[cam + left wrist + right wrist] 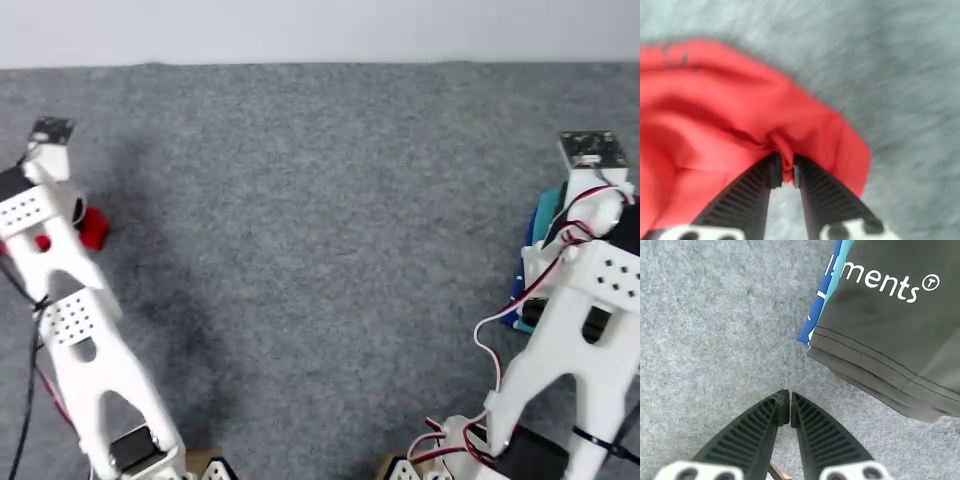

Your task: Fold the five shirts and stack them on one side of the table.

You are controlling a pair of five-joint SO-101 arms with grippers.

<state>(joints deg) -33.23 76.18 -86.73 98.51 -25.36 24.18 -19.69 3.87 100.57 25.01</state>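
A grey, carpet-like cover [320,250] spreads over the whole table, and a plain white wall [320,30] runs behind its far edge.

The left gripper [783,170] is clenched on a pinch of the red shirt [715,115], with a small fold of cloth squeezed between its ribbed black fingers [752,187]. From that pinch the shirt fans outward in loose creases and its free edge lies on the carpet. It is bunched, so I cannot tell its long axis or which way it points. In the high view a scrap of the shirt shows red beside the left arm [70,310], well apart from the stack [545,225], on the opposite side of the table.

The right gripper [790,402] is closed on nothing, its fingertips meeting over bare carpet just beside the stack and not touching it. The top layer is a dark grey shirt [890,325], lying flat with a stitched hem facing the gripper. A blue shirt [822,305] sticks out from under it, one corner pointing towards the open carpet. In the high view a teal layer of the stack shows beside the right arm [580,320], and the visible edge runs from the wall side towards the arm bases. The right arm stands over the stack.
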